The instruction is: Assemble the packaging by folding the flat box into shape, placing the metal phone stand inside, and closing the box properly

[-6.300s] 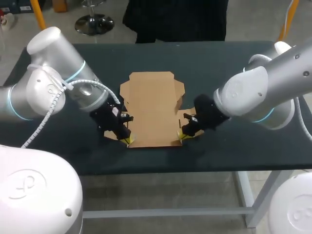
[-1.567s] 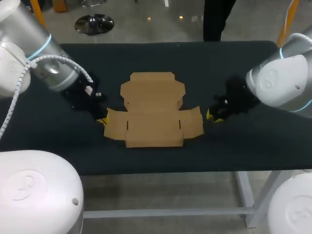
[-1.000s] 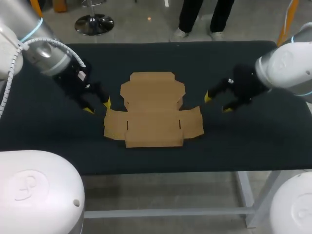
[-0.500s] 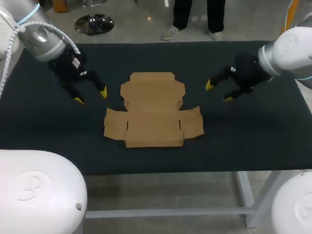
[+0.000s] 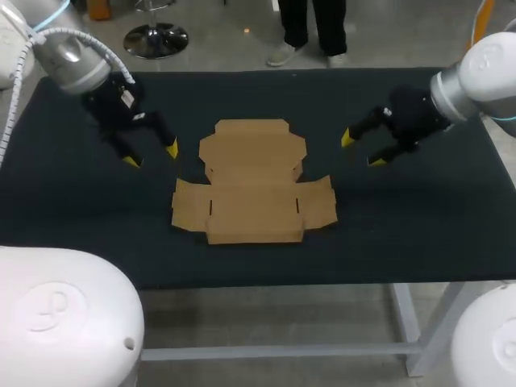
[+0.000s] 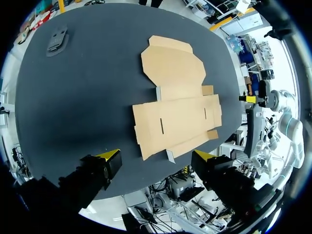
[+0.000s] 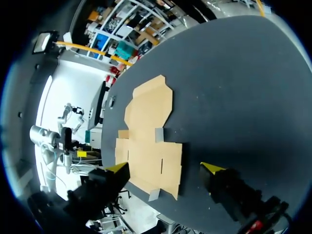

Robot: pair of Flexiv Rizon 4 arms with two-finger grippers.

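Note:
The flat brown cardboard box (image 5: 254,181) lies unfolded in the middle of the dark table, its lid flap toward the far side. My left gripper (image 5: 151,156) hovers open to the left of the lid flap, touching nothing. My right gripper (image 5: 362,151) hovers open to the right of it, also apart from the cardboard. In the left wrist view the box (image 6: 178,97) lies ahead of the open left gripper (image 6: 156,157). In the right wrist view the box (image 7: 148,141) lies ahead of the open right gripper (image 7: 165,168). A dark grey metal phone stand (image 6: 57,39) lies flat near a far table corner.
The dark table (image 5: 403,226) has bare surface on all sides of the box. The phone stand (image 7: 112,101) shows small beyond the lid flap in the right wrist view; the head view does not show it.
Both grippers have drawn back from the box toward the table's far side, the left to the upper left, the right upward. The left gripper's fingers spread wider. The box has not moved.

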